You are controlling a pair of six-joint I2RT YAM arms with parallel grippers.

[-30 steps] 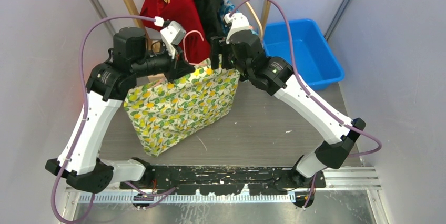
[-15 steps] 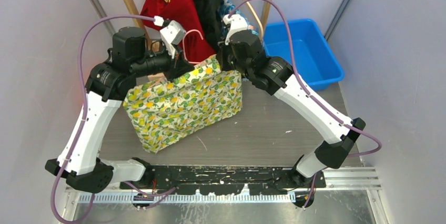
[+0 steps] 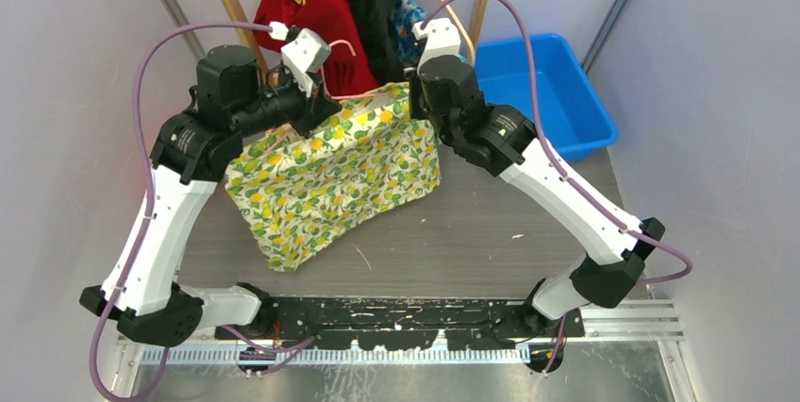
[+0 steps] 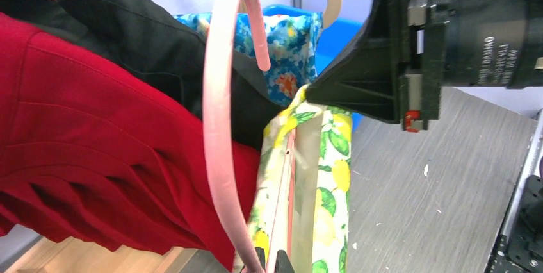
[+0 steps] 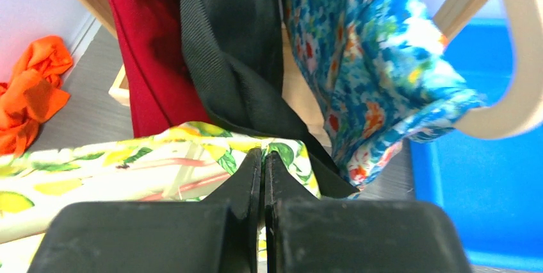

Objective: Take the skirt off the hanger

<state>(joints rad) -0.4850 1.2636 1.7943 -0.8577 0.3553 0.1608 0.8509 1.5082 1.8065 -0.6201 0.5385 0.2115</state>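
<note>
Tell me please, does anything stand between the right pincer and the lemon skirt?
Nothing visible does. The right pincer is shut on the top edge of the lemon skirt, in direct contact. The black garment and the blue floral garment hang just behind, not between.

Lettering, white print: three short lines turned sideways on the black cylindrical motor housing (image 4: 493, 26) of the right arm, upper right of the left wrist view. First line appears to read "DAMIAO"; remainder too small to read. No other legible text
</note>
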